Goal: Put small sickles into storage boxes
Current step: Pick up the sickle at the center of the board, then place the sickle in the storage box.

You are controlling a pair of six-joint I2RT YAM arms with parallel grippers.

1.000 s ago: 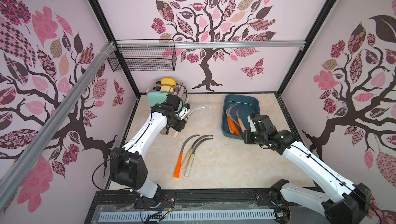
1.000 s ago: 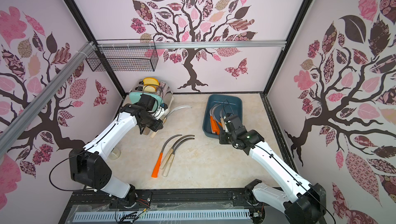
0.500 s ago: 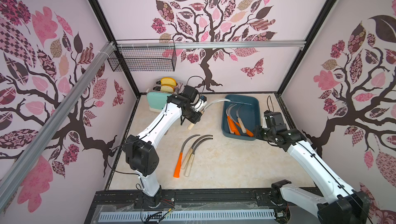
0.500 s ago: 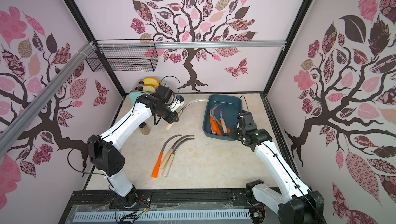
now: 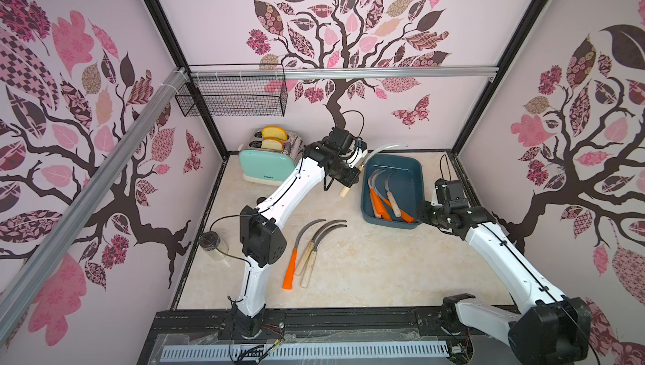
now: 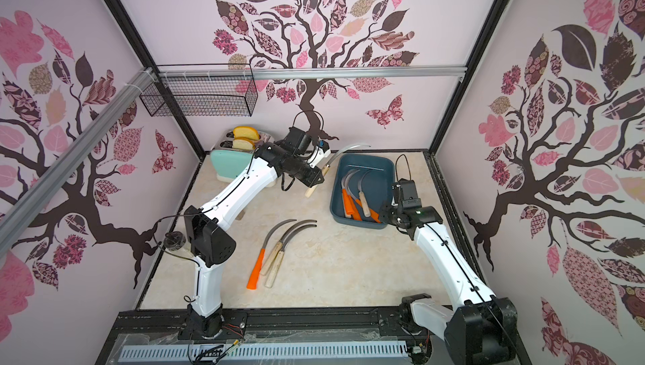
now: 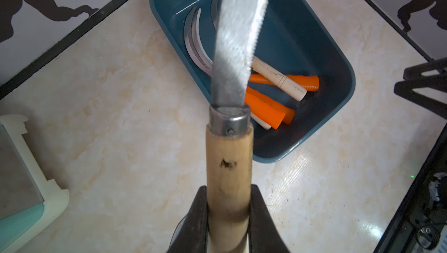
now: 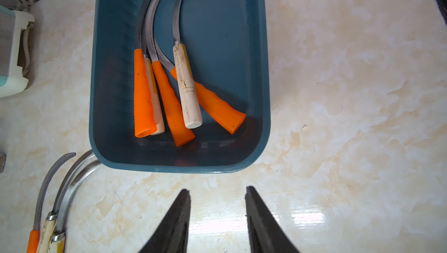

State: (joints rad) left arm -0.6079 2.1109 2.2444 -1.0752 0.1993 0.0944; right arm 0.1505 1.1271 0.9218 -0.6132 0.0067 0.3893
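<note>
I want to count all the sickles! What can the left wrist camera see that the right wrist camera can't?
Only the left wrist view shows the wooden-handled sickle, clamped in the left gripper. Only the right wrist view shows three loose sickles lying on the table. Both show the blue tray holding five sickles, some with orange handles and some with wooden ones.

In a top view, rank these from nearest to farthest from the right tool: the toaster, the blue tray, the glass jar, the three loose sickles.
1. The blue tray: its near corner sits just in front of the right tool.
2. The three loose sickles: mid-table, to its left.
3. The toaster: back left, by the wall.
4. The glass jar: far left table edge.
</note>
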